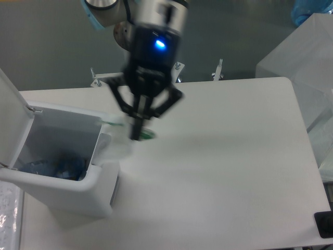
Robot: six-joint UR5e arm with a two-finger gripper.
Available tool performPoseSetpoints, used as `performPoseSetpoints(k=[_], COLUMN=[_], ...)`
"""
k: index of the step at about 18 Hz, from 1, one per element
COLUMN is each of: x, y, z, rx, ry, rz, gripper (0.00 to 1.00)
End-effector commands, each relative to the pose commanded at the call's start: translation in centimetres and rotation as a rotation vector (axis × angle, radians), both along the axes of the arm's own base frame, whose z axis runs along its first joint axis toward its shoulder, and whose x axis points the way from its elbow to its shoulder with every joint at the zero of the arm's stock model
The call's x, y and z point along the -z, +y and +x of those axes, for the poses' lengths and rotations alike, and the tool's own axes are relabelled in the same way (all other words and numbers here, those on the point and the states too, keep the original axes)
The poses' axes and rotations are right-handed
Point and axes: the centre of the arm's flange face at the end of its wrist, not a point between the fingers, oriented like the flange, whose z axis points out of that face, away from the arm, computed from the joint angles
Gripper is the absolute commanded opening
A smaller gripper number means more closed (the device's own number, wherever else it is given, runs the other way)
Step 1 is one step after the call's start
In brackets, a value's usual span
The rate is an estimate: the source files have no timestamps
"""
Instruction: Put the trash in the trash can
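My gripper (136, 136) hangs over the table just right of the trash can (62, 182), and the picture of it is motion-blurred. It is shut on a piece of trash (118, 147), clear crumpled plastic with green patches that looks like a thin bag or wrapper. The trash dangles below the fingers, against the can's right rim and in front of its grey latch tab. The white can stands at the left with its lid (11, 114) flipped up and open. Bluish items (54, 166) lie on its bottom.
The arm's base (143, 31) stands at the back of the table. A translucent box (307, 57) rises at the right rear edge. A small black object (323, 225) sits off the front right corner.
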Motion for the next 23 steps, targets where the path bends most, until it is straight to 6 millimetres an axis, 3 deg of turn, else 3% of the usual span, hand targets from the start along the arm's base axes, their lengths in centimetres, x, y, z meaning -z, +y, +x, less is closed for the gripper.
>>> performPoseSetpoints(k=[7,10,12,14,15,16,17,19,21,23], x=[3.5,5.1,5.6,5.6,5.6,5.5,5.5,5.6,5.4,6.6], y=[3.3,3.9,4.1,4.0,4.0,4.0,4.0,4.2,3.1,2.5], z=[6.9,6.8,6.7,6.7,6.7,6.6,6.6,5.6,1.6,-2.1], rx=[0.137,0.143,0.144,0.143,0.143,0.140,0.137,0.121,0.073,0.067], ry=[-0.039,-0.052,-0.055,-0.053,-0.053,-0.052,-0.049,-0.037,-0.015,0.038], rz=[-0.051,-0.074,-0.082,-0.082,-0.082,-0.082,-0.084,-0.088,-0.083,-0.101], gripper=[0.21,0.31,0.50,0.60,0.72,0.98,1.00,1.00,1.00,1.00])
